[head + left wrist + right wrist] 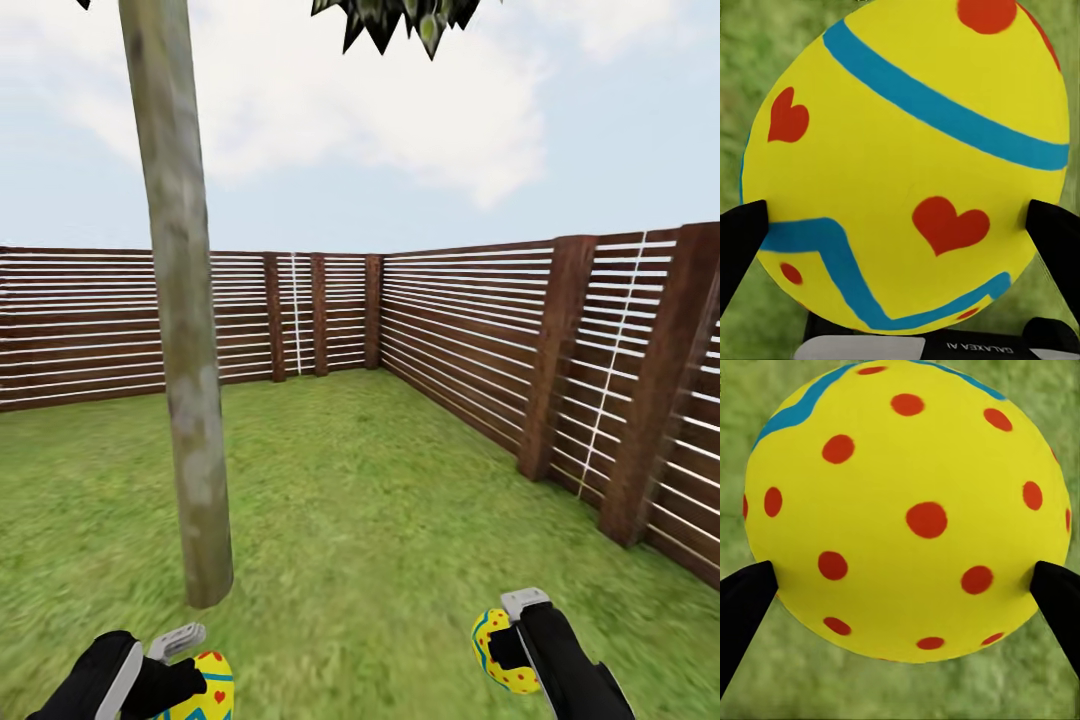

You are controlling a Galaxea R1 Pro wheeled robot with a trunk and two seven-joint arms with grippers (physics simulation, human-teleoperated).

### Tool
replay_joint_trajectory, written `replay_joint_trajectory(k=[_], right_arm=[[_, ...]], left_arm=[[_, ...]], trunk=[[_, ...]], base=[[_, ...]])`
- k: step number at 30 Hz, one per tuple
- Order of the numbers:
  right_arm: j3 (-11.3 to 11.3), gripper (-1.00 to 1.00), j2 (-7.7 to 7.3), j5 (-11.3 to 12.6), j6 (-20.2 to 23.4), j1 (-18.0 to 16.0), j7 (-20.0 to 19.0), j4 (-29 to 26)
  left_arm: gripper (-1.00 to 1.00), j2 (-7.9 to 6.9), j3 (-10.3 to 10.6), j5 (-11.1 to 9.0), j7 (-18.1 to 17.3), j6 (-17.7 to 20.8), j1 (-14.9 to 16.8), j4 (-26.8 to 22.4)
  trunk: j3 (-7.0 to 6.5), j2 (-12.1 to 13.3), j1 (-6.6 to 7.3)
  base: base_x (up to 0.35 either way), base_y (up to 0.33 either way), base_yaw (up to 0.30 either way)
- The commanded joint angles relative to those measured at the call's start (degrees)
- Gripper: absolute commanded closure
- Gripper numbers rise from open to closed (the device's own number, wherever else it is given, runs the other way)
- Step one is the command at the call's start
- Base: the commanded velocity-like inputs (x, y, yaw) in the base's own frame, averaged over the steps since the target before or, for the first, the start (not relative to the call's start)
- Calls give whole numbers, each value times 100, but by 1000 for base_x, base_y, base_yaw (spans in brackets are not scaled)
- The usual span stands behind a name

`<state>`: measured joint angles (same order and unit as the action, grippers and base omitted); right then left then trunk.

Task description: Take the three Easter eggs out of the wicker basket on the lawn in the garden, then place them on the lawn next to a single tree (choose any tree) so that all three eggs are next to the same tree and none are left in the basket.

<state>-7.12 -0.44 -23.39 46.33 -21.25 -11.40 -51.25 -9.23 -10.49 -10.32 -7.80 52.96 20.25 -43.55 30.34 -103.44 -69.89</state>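
My left gripper (195, 675) is shut on a yellow Easter egg (208, 688) with blue bands and red hearts, held low at the head view's bottom left; the left wrist view has that egg (907, 165) pinched between two black fingertips (741, 240). At bottom right my right gripper (505, 645) is shut on a second yellow egg (497, 650) with red dots; up close the dotted egg (907, 510) sits between its fingertips (1054, 592). The tree (185, 330), a pale grey-green trunk, rises from the lawn (370, 500) just ahead of the left gripper. The wicker basket is out of view.
A dark brown slatted fence (470, 340) with thick posts encloses the garden at the back and along the right side. Open grass stretches between the trunk and the fence. Dark leaves (400, 20) hang at the top edge.
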Motion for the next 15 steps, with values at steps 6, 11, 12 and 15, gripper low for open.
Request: replay_joint_trajectory(k=[6,11,12,15], right_arm=[[-16,100,0,-59,17,-2,-56,-8],[-11,100,-1,-53,17,-2,-56,-8],[-13,100,-1,-56,17,-2,-56,-8],[-12,100,-3,-57,17,-2,-56,-16]], left_arm=[[100,-9,-23,4,-20,30,5,-4],[100,8,-15,4,-18,30,5,-4],[100,12,-15,4,-14,30,5,-4],[100,18,-15,4,-11,30,5,-1]], trunk=[[7,-3,-1],[7,-3,-1],[7,-3,-1],[7,-3,-1]], base=[[165,-298,286],[165,-298,286],[165,-298,286],[165,-298,286]])
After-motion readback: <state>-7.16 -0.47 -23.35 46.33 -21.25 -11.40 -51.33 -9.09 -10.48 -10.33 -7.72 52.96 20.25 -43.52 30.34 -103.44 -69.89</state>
